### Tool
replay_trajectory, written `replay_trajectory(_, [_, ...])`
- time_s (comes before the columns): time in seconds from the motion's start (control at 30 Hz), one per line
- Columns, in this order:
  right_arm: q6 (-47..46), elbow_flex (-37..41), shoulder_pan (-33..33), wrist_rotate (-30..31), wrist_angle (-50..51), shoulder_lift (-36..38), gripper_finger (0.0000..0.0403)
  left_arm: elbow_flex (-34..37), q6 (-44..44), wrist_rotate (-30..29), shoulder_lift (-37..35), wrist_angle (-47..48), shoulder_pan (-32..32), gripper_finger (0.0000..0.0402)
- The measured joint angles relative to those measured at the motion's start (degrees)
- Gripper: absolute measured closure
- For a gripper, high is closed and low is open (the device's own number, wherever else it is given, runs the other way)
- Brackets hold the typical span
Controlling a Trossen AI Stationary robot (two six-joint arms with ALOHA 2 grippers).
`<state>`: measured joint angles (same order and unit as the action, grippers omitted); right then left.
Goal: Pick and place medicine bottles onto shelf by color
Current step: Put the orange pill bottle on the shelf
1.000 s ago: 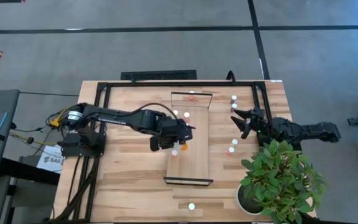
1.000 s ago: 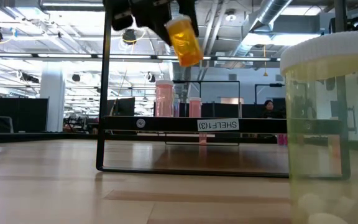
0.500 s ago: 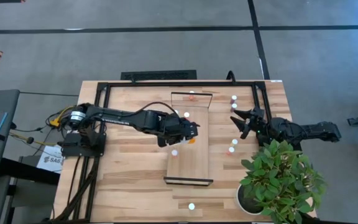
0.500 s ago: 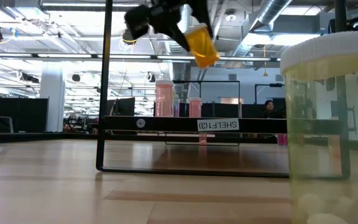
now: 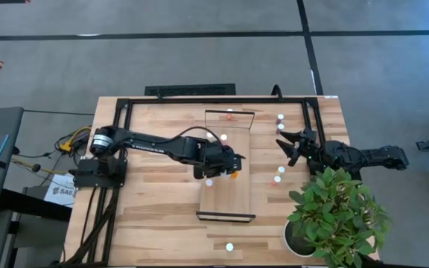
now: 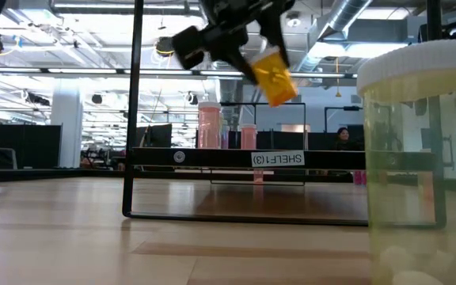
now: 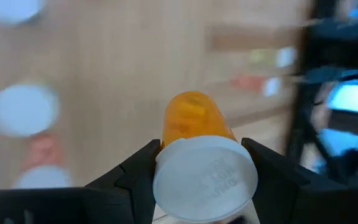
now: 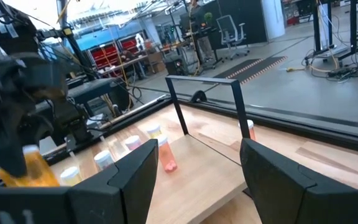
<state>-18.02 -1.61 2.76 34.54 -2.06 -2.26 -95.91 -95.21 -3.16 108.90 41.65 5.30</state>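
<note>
My left gripper is over the pale wooden shelf, shut on an orange medicine bottle with a white cap. In the low view the bottle hangs tilted under the gripper, well above the shelf. A white-capped bottle stands on the shelf beside it, and another farther back. My right gripper waits open and empty right of the shelf, near several bottles standing on the table. My left gripper pinches the orange bottle at its cap end between its two fingers. The fingers come from above, slanting toward the table's right. The bottle is lifted clear of the shelf and tilted, its orange body pointing down and away from the gripper.
A black frame runs around the table's far part. A potted plant stands at the near right. A large pale bottle stands close to the low camera. Pink bottles stand at the shelf's far end. One bottle stands near the front edge.
My left gripper has carried the orange bottle toward the table's right edge, across the shelf, and slightly down. The bottle stays tilted and clear of the shelf.
</note>
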Motion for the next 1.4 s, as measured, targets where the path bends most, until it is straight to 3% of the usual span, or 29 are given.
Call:
replay_trajectory(0.17, [0.01,0.0,0.0,-0.03,0.06,-0.01,0.0152,0.01,-0.87,3.66,1.03,-0.63,0.38,0.0219])
replay_trajectory(0.67, [0.02,0.0,-0.01,-0.02,-0.02,0.02,0.0152,-0.01,-7.18,4.52,1.11,3.4,2.74,0.0219])
replay_trajectory(1.17, [0.02,0.0,0.0,-0.04,-0.02,0.04,0.0152,-0.01,-12.08,9.99,4.77,2.56,2.75,0.0219])
replay_trajectory(1.4, [0.02,0.0,0.0,-0.04,0.0,0.04,0.0152,-0.01,-15.67,7.28,4.75,3.5,2.75,0.0219])
